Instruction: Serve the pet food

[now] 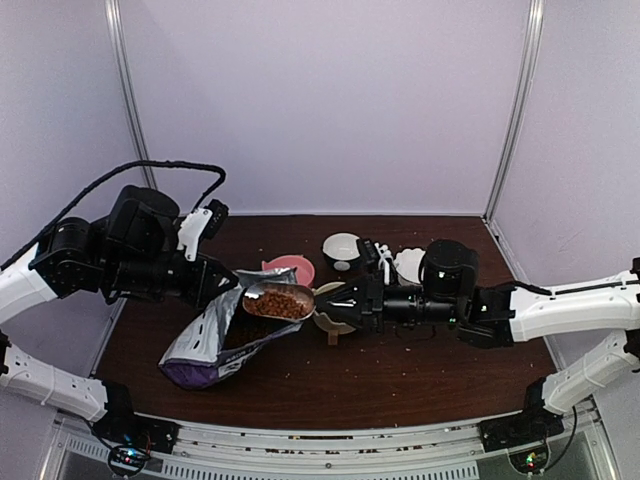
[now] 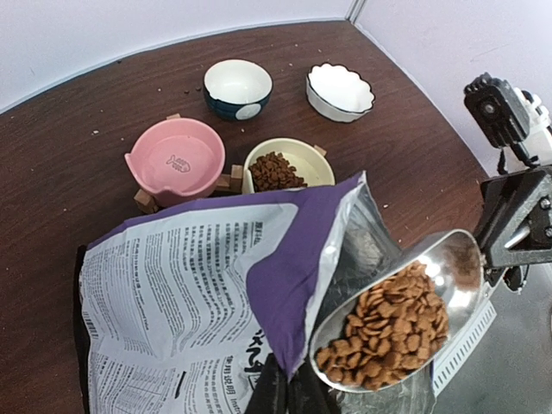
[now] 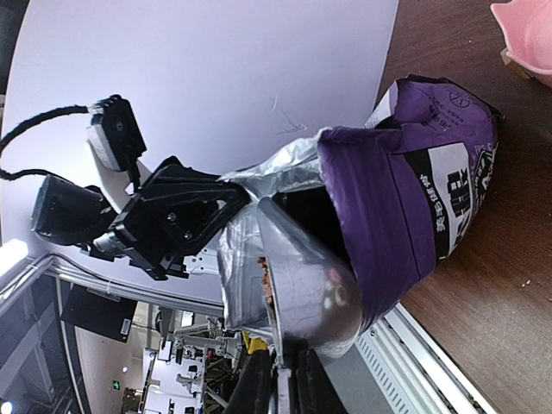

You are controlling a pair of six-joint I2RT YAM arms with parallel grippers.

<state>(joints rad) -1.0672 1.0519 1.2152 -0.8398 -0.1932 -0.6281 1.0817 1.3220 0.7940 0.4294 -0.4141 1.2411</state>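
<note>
The pet food (image 2: 388,328) fills a silver scoop (image 2: 448,267) held at the mouth of the purple-and-white bag (image 2: 190,293). My right gripper (image 3: 280,388) is shut on the scoop's handle, and the scoop bowl (image 3: 315,285) sits inside the bag's foil opening. My left gripper (image 2: 289,392) is shut on the bag's purple rim and holds the mouth up. From above, the loaded scoop (image 1: 278,300) hangs between the left gripper (image 1: 232,285) and the right gripper (image 1: 325,303). More kibble lies in a cream bowl (image 2: 297,155).
A pink bowl (image 2: 177,159) stands left of the cream one on small wooden blocks. A dark bowl with a white inside (image 2: 237,86) and a white scalloped bowl (image 2: 341,90) stand further back. Stray kibble dots the brown table (image 1: 400,350). White walls enclose the back and sides.
</note>
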